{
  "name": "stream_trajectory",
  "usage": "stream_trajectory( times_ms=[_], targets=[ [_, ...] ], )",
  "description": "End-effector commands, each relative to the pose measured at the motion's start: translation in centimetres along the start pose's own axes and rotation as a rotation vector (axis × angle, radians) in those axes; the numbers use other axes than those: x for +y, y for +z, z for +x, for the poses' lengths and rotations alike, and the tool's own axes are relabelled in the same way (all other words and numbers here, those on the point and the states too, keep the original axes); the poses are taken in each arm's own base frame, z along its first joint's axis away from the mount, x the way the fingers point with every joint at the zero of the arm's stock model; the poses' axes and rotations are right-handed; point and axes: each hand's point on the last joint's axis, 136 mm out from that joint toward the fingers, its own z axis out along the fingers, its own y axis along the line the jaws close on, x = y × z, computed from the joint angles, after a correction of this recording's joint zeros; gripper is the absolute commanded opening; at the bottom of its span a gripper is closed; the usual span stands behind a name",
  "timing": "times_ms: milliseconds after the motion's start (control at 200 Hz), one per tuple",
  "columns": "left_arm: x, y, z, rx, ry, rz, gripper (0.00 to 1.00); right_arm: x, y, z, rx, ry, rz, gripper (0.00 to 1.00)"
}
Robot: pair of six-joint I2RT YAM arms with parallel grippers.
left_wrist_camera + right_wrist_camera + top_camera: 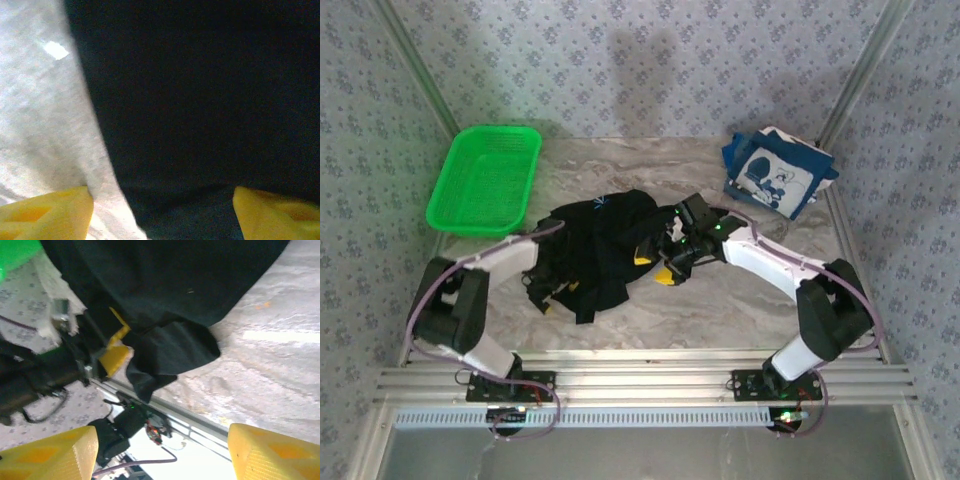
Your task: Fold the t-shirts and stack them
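The black t-shirt lies crumpled in a heap at the table's middle, a small light-blue mark on its far side. My left gripper is at the heap's near-left edge. In the left wrist view its yellow fingers stand wide apart, open, with black cloth spread across the gap ahead. My right gripper sits at the heap's right edge, open, nothing between its fingertips; the black t-shirt lies beyond it. The navy t-shirt with white cartoon print lies folded at the back right.
A green plastic basket stands at the back left. Bare marbled tabletop runs along the front and right of the heap. Patterned walls close in the back and sides. An aluminium rail lines the near edge.
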Motion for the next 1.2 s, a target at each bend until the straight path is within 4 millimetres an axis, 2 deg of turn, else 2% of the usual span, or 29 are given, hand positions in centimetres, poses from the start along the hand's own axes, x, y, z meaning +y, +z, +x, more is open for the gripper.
stream_trajectory(
  times_ms=[0, 115, 215, 290, 350, 375, 400, 450, 560, 670, 725, 849, 964, 1049, 1129, 1199],
  targets=[
    [-10.6, -0.4, -6.9, -0.200, 0.218, 0.255, 0.73, -1.9, 0.9, -0.1, 0.020, -0.052, 0.063, 0.69],
    [-16.6, -3.0, -9.0, -0.254, 0.327, 0.351, 0.72, -2.2, 3.0, 0.0, 0.071, -0.085, 0.069, 0.61],
    [-20.4, -5.5, -9.9, -0.269, 0.367, 0.456, 0.72, -2.3, 5.0, 0.0, 0.107, -0.117, 0.083, 0.55],
    [-21.9, -7.3, -9.5, -0.264, 0.403, 0.537, 0.71, -2.2, 6.0, -0.8, 0.099, -0.140, 0.081, 0.54],
    [-21.5, -9.1, -9.2, -0.288, 0.422, 0.555, 0.71, -2.3, 6.3, -1.7, 0.098, -0.163, 0.111, 0.54],
    [-21.0, -10.0, -9.1, -0.300, 0.420, 0.558, 0.72, -2.7, 6.4, -2.0, 0.100, -0.165, 0.126, 0.54],
    [-20.3, -10.9, -9.1, -0.313, 0.413, 0.562, 0.74, -1.4, 6.2, -2.8, 0.080, -0.190, 0.104, 0.54],
    [-18.7, -13.1, -9.0, -0.344, 0.394, 0.579, 0.77, -0.7, 6.1, -3.8, 0.065, -0.204, 0.089, 0.55],
    [-13.7, -17.9, -8.2, -0.412, 0.318, 0.585, 0.82, 0.5, 6.2, -6.0, 0.035, -0.264, 0.083, 0.57],
    [-9.2, -20.0, -6.0, -0.426, 0.231, 0.617, 0.84, 1.6, 7.2, -8.1, 0.027, -0.323, 0.092, 0.57],
    [-7.0, -20.3, -4.9, -0.432, 0.190, 0.621, 0.84, 1.6, 8.0, -9.4, 0.020, -0.327, 0.096, 0.57],
    [-2.3, -19.6, -2.6, -0.435, 0.108, 0.619, 0.85, 1.9, 9.8, -11.6, 0.020, -0.331, 0.077, 0.57],
    [1.3, -19.1, -1.1, -0.453, 0.054, 0.611, 0.85, 2.5, 11.0, -13.2, 0.006, -0.342, 0.071, 0.58],
    [3.0, -18.5, -0.2, -0.451, 0.025, 0.616, 0.85, 2.3, 12.2, -13.9, 0.026, -0.359, 0.086, 0.56],
    [4.2, -17.7, 0.3, -0.443, 0.006, 0.607, 0.85, 3.0, 12.7, -14.2, 0.026, -0.362, 0.077, 0.46],
    [4.9, -17.4, 0.5, -0.449, -0.004, 0.599, 0.85, 4.4, 12.2, -13.9, 0.025, -0.379, 0.050, 0.31]
  ],
)
